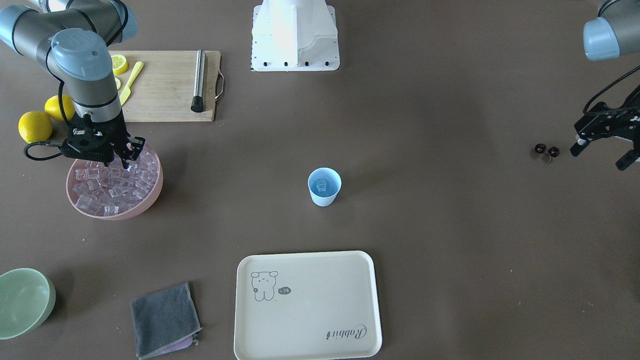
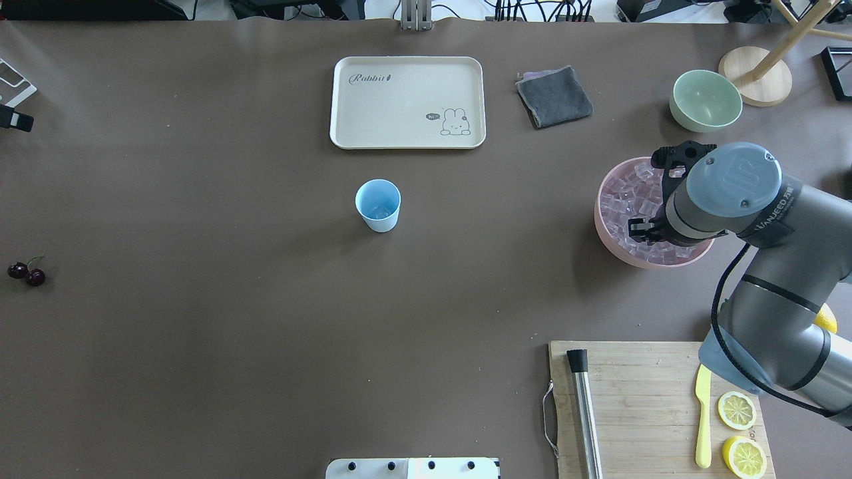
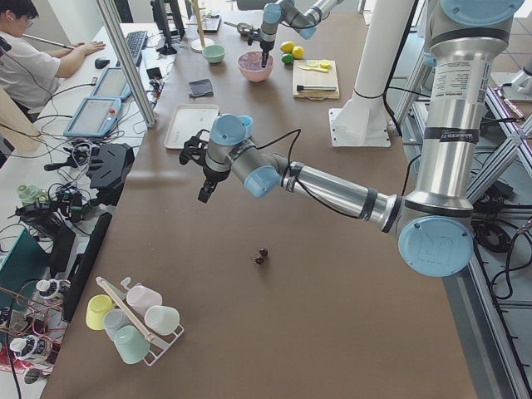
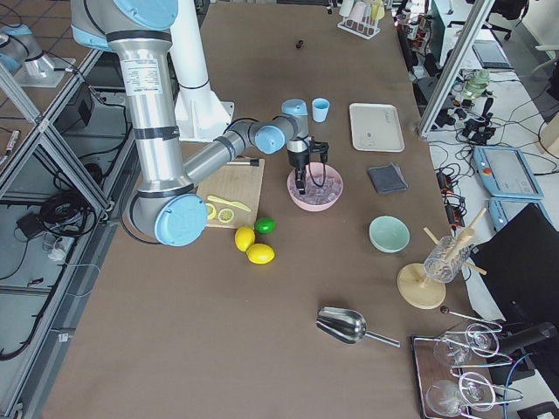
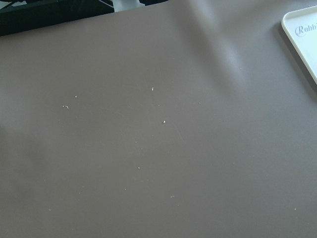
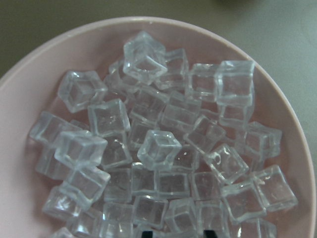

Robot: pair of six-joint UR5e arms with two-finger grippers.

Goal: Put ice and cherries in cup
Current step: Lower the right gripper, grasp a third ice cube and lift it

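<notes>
The light-blue cup [image 1: 324, 186] stands mid-table with one ice cube [image 1: 321, 186] in it; it also shows in the overhead view [image 2: 378, 205]. Several ice cubes [image 6: 158, 148] fill the pink bowl [image 1: 150, 197]. My right gripper [image 1: 116, 164] is closing down at the ice, its fingertips [image 6: 143, 233] empty. The two cherries [image 1: 546, 150] lie on the table far to the robot's left, also in the overhead view [image 2: 25, 273]. My left gripper [image 1: 598, 157] is open and empty, raised beside the cherries.
A cream tray [image 1: 307, 305], a grey cloth [image 1: 165, 320] and a pale green bowl [image 1: 22, 302] lie on the operators' side. A cutting board [image 1: 165, 85] holds lemon slices, a yellow knife and a metal muddler. Two lemons [image 1: 35, 126] sit beside the pink bowl.
</notes>
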